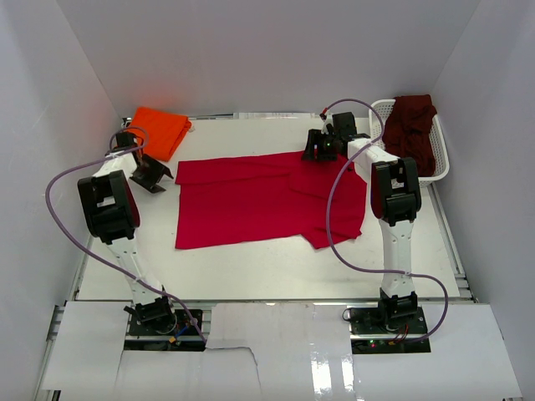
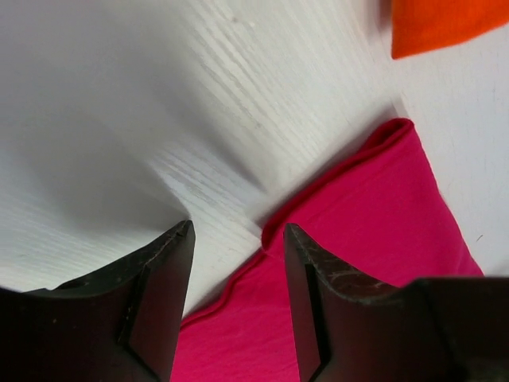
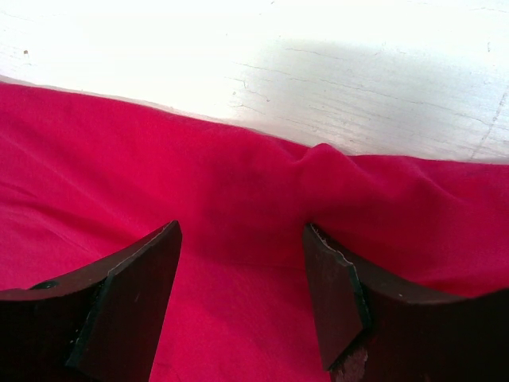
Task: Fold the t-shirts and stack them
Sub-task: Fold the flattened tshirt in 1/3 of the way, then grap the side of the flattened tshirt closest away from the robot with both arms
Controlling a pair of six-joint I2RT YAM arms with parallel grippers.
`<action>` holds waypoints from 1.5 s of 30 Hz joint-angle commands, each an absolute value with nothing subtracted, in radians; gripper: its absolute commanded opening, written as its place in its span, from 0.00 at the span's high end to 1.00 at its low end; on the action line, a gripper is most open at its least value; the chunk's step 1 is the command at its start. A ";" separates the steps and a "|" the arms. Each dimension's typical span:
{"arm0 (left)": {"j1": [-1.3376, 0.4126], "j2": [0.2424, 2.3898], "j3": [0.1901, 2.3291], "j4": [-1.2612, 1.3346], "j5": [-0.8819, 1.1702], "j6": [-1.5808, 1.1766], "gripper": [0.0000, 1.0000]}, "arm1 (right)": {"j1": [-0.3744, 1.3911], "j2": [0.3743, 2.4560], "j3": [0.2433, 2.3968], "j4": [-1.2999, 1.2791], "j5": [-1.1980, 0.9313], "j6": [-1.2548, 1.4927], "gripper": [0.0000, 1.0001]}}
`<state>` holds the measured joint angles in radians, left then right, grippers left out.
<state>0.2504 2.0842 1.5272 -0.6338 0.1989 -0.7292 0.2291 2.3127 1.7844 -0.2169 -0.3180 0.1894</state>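
Upper left: a folded orange shirt point(image 1: 160, 131). Just below it, my left gripper point(image 2: 238, 235), jaws parted and holding nothing, sits at the left edge of the red shirt point(image 1: 267, 200), spread mid-frame on the white table point(image 1: 251, 271). My right gripper point(image 3: 242, 232), jaws likewise apart and empty, is over its top edge. Upper right: a maroon shirt point(image 1: 411, 125) in a white basket point(image 1: 442, 163). White walls point(image 1: 276, 50) enclose the table.

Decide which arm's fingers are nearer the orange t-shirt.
Left. The left fingers are just on the near side of the orange t-shirt, beside the red t-shirt's corner. The right fingers are at its far edge, well across the table.
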 commanded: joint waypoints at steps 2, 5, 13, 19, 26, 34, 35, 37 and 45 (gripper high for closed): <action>0.285 1.979 1.575 -0.650 0.193 -0.701 0.40 | 0.213 2.352 1.822 -0.279 -0.302 0.173 0.30; 0.285 1.957 1.572 -0.655 0.242 -0.670 0.40 | 0.213 2.370 1.856 -0.285 -0.311 0.184 0.30; 0.190 1.815 1.476 -0.577 0.486 -0.517 0.40 | 0.215 2.375 1.872 -0.244 -0.328 0.213 0.30; 0.089 1.700 1.419 -0.539 0.465 -0.442 0.35 | 0.215 2.304 1.884 -0.216 -0.334 0.230 0.30; -0.081 1.720 1.407 -0.448 0.626 -0.413 0.36 | 0.225 2.124 1.839 -0.235 -0.299 0.189 0.30; -0.262 1.798 1.407 -0.350 0.623 -0.426 0.36 | 0.229 1.752 1.540 -0.267 -0.197 0.143 0.30; -0.299 1.815 1.422 -0.347 0.621 -0.426 0.36 | 0.229 1.682 1.485 -0.300 -0.189 0.143 0.30; -0.337 1.876 1.482 -0.344 0.614 -0.434 0.36 | 0.229 1.614 1.428 -0.340 -0.160 0.152 0.30; -0.528 2.071 1.686 -0.345 0.646 -0.425 0.36 | 0.241 1.218 1.036 -0.488 -0.036 0.222 0.31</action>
